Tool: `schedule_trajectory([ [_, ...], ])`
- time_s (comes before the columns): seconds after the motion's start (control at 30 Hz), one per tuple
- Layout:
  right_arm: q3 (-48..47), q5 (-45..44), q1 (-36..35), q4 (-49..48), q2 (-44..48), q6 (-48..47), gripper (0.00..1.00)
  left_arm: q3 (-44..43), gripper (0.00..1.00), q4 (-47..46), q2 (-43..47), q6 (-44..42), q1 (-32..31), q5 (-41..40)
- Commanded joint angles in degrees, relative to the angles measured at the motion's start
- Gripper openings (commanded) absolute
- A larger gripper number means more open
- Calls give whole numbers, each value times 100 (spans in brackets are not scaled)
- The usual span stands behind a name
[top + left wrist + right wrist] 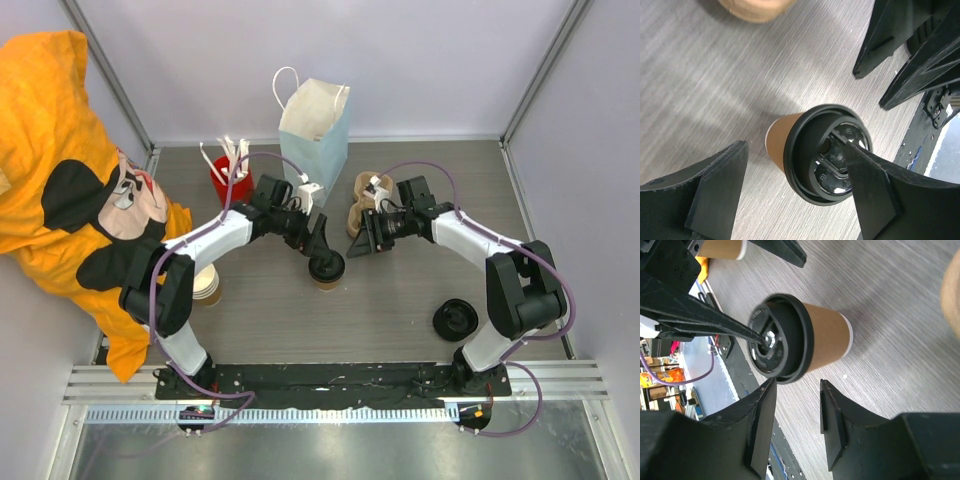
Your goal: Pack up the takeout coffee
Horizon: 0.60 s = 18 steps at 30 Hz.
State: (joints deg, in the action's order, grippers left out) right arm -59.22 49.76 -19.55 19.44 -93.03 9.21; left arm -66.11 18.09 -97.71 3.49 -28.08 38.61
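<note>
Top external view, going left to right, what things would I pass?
Orange cloth → red cup → takeout coffee → brown cardboard holder → loose black lid.

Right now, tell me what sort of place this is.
Likely a robot test cell staged as a coffee counter: bare panel walls in metal framing, with a lidded takeout coffee, a pale blue paper bag and stacked spare cups.
</note>
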Motion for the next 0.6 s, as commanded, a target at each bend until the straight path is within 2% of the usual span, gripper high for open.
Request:
schedule_trajectory([
  [0.0, -379, 280, -22, 7, -83, -7, 47, -411, 84, 160, 200, -146, -23, 50],
  [0.2, -722, 220, -22, 51, -276, 28, 52, -675, 88, 651, 375, -331, -14, 155],
  [0.27, -871, 140, -31, 86, -347, 10, 54, -649, 87, 1097, 481, -803, -23, 156],
  [0.4, -1047, 69, -136, 270, -505, -104, 57, -168, 88, 1566, 937, -1305, -22, 33],
  [0.57, -1004, -141, -365, 279, -549, -227, 59, 396, 88, 1777, 1509, -1509, -23, -187],
])
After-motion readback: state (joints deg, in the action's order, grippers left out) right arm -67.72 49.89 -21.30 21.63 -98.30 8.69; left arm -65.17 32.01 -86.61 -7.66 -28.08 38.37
